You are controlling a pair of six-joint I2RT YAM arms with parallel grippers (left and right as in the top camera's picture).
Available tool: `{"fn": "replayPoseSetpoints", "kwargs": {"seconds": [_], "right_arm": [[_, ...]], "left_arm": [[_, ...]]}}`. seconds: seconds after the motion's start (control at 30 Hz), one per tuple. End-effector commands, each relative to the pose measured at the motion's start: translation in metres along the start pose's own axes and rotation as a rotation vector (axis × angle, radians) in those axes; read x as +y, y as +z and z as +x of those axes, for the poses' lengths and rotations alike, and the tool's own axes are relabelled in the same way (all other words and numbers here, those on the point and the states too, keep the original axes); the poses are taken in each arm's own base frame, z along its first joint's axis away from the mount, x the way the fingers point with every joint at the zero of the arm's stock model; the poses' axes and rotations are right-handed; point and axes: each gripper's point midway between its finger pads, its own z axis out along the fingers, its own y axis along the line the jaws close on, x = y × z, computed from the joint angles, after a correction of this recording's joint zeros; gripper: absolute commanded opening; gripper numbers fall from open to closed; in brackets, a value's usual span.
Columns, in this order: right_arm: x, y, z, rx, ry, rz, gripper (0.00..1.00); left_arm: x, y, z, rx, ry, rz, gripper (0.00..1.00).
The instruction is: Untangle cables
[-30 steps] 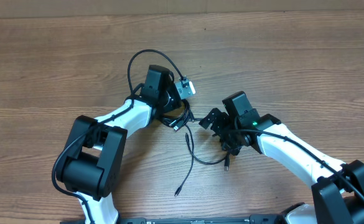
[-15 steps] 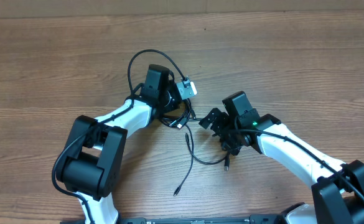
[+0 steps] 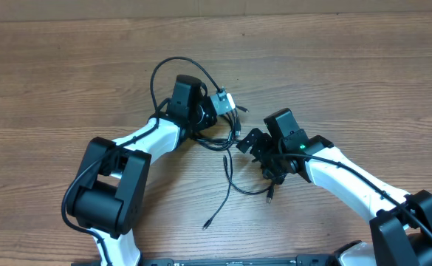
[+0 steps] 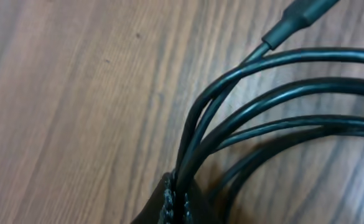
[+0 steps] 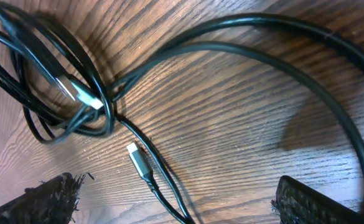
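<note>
Black cables [image 4: 185, 155] are pinched, several strands together, in the left gripper [image 4: 174, 200]. Compared with a moment ago, this bunch has been pulled a little away from the robot's base, and the loose tail on the base side of the left gripper has followed, its plug tip [image 3: 204, 227] sliding slightly toward it. You may read this as slack being taken up, though the strands do not look separated yet. The right gripper [image 5: 185, 202] stands wide and empty just beside the left gripper, over one of the cables on the wooden table [image 3: 68, 74].
</note>
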Motion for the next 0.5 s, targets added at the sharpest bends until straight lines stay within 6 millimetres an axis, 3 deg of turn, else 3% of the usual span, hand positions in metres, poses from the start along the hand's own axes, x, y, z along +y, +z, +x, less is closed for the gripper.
{"fn": "replayPoseSetpoints", "kwargs": {"seconds": [0.0, 0.27, 0.37, 0.47], "right_arm": [[0.002, -0.001, -0.001, -0.011, -0.013, -0.004, 1.00], [0.000, -0.001, 0.000, -0.008, -0.012, 0.003, 1.00], [-0.001, -0.001, 0.000, -0.006, -0.011, 0.007, 1.00], [-0.002, -0.001, 0.001, -0.004, -0.009, 0.013, 1.00]], "left_arm": [[0.025, -0.027, -0.034, -0.093, -0.089, -0.062, 0.04], [0.049, -0.087, -0.066, -0.163, -0.183, -0.127, 0.04], [0.045, -0.098, -0.064, -0.138, -0.191, -0.114, 0.04], [0.050, -0.103, -0.052, -0.080, -0.323, -0.152, 0.04]]}}
